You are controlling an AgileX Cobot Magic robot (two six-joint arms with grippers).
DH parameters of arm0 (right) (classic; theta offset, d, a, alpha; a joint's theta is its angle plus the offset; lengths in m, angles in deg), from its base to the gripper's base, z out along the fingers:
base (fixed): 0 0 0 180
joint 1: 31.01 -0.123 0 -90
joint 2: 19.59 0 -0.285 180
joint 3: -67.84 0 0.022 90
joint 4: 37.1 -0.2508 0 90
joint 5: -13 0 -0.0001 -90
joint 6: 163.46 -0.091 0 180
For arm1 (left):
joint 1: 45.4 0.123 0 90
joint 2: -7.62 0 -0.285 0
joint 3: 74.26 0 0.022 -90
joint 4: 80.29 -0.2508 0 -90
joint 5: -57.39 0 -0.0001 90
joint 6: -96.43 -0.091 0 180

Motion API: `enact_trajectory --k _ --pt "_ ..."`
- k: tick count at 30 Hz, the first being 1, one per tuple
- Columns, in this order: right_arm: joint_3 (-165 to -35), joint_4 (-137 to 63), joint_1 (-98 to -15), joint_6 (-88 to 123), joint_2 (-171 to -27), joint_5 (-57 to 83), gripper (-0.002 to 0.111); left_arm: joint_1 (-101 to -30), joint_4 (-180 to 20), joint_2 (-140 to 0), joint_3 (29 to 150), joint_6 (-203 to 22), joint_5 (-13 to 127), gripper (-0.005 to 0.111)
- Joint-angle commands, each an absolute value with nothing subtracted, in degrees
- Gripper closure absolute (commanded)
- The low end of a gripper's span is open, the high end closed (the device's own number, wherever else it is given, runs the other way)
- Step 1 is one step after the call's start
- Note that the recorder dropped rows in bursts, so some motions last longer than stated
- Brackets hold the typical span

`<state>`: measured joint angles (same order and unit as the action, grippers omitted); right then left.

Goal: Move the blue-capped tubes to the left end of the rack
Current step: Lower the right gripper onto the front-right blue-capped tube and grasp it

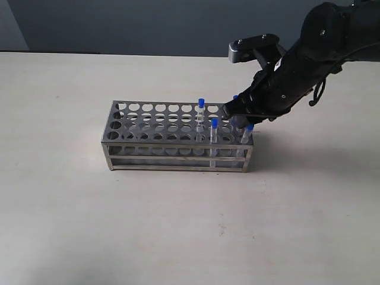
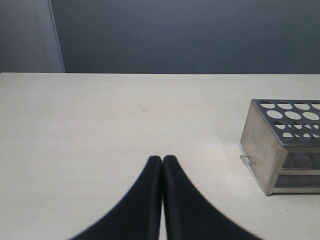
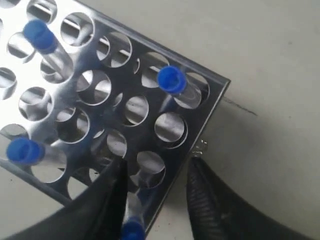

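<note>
The right gripper hangs partly open astride one of four blue-capped tubes, all standing toward the rack's right end, likely to lift it leftward; the left gripper rests closed beyond the left end.

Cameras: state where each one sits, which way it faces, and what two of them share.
Exterior: raised, off the arms, looking down at the rack's long side; the right arm and right gripper show over one end of the rack.
Left wrist: low over the table, facing across it to the back wall, the rack at the right edge of view; the left gripper, shut, shows.
Right wrist: above the rack's corner, looking down on the tubes; its open fingers show.
Shared: exterior and right wrist both see the tubes and the right gripper.
</note>
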<state>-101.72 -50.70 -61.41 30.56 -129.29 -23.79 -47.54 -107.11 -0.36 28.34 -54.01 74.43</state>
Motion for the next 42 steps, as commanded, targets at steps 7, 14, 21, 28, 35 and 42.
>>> enact_trajectory --k 7,14,21,28,35,42 --pt "-102.1 -51.2 -61.5 30.5 -130.2 -25.9 0.108 -47.8 -107.0 -0.2 28.5 -54.0 74.0 0.106" --pt "-102.1 -53.4 -61.5 30.5 -126.8 -25.2 0.108 -47.8 -107.0 -0.2 28.5 -54.0 74.0 0.106" --pt "-102.1 -51.6 -61.5 30.5 -126.4 -26.3 0.108 -47.8 -107.0 -0.2 28.5 -54.0 74.0 0.106" --pt "-102.1 -51.7 -61.5 30.5 -126.3 -28.4 0.107 -47.8 -107.2 -0.2 28.5 -54.0 74.0 0.106" --pt "-102.1 -51.5 -61.5 30.5 -126.3 -28.6 0.065 -47.8 -107.2 -0.2 28.5 -54.0 74.0 0.106" --pt "-102.1 -52.0 -61.5 29.9 -126.3 -29.8 0.07 -47.8 -107.2 -0.2 28.5 -54.0 74.0 0.106"
